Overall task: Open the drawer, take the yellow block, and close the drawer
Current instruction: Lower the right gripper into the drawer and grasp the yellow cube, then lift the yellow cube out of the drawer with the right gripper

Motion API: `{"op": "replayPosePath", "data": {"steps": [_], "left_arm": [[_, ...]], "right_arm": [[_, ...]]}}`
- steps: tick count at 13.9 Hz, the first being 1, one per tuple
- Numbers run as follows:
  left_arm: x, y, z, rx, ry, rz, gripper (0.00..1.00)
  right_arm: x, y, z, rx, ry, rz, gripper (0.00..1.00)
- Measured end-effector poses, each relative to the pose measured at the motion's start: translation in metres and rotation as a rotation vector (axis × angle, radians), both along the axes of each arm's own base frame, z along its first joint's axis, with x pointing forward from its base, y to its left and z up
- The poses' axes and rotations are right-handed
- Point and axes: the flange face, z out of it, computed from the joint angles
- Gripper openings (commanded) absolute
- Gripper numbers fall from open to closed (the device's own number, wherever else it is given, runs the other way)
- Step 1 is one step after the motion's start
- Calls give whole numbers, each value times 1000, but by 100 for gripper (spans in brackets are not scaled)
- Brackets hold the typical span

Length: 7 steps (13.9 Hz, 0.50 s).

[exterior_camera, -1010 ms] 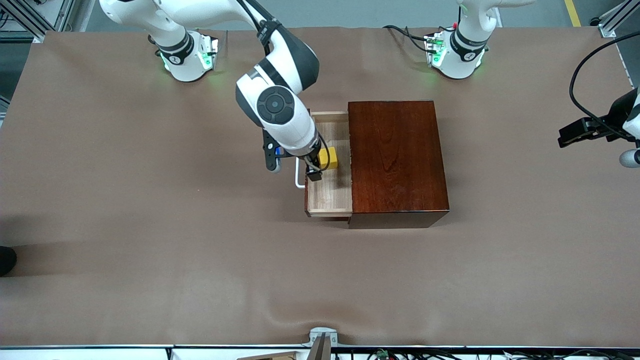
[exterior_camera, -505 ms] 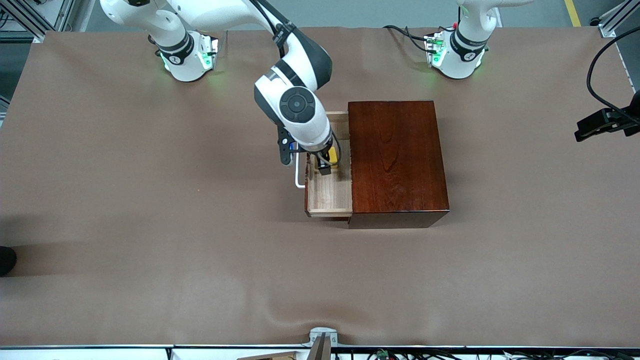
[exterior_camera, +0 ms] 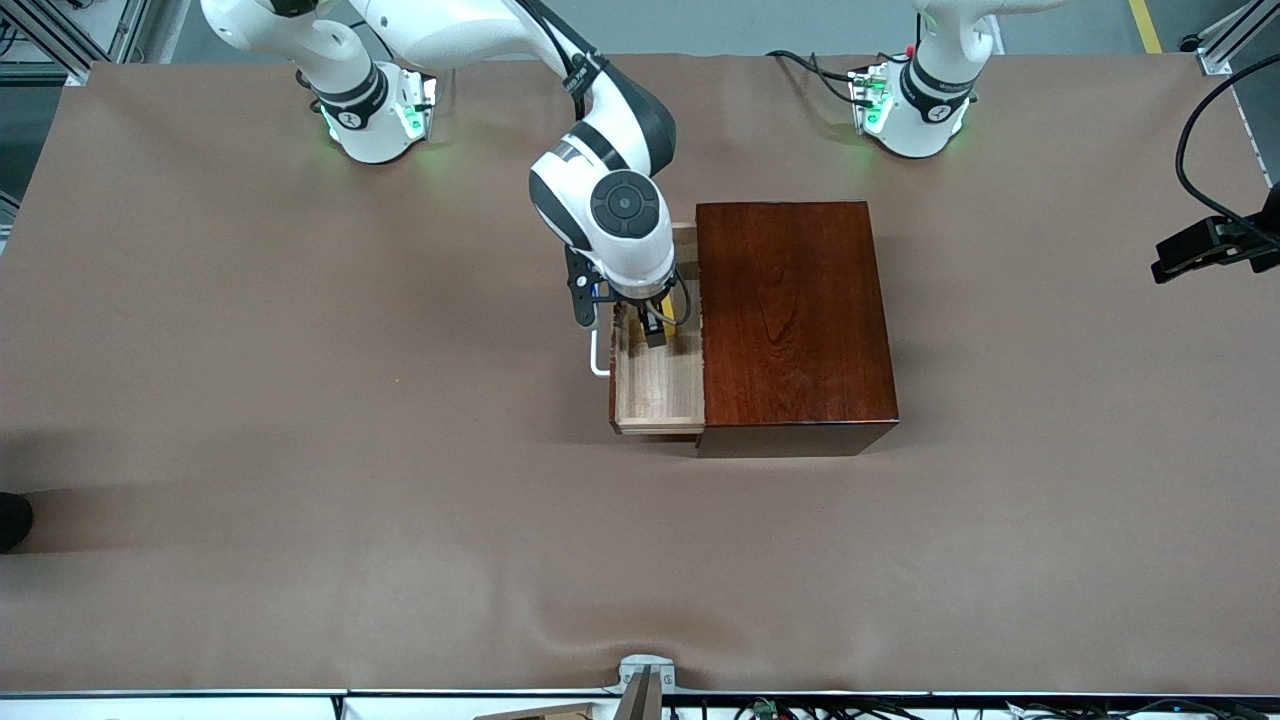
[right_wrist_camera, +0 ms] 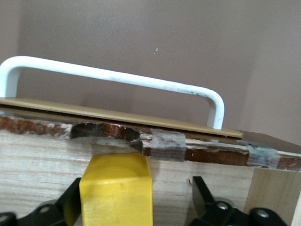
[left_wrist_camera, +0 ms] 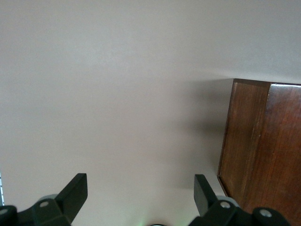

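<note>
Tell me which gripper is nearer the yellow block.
Right. The right gripper straddles the yellow block inside the drawer; the left gripper waits high over the table's left-arm end.

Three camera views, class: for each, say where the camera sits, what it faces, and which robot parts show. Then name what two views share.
Front view: high across the table, facing both bases; right gripper is down in the open drawer.
Left wrist view: on the waiting left arm, over the table, open left gripper fingers showing.
Right wrist view: inside the drawer, fingers flanking the yellow block, white handle ahead.
Shared: front and left wrist views show the wooden box.
</note>
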Motion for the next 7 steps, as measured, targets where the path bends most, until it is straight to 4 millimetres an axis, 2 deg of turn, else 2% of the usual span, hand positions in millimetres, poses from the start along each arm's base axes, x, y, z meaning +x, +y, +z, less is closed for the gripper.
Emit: {"op": "replayPosePath", "data": {"steps": [1, 4, 7], "left_arm": [[0, 0, 2, 0, -5, -4, 100], [-2, 1, 19, 0, -37, -7, 100], [-6, 2, 24, 0, -43, -15, 100]], "right_arm": [[1, 0, 1, 3, -5, 0, 2], [3, 1, 3, 12, -19, -5, 0], [6, 0, 8, 17, -27, -11, 0]]}}
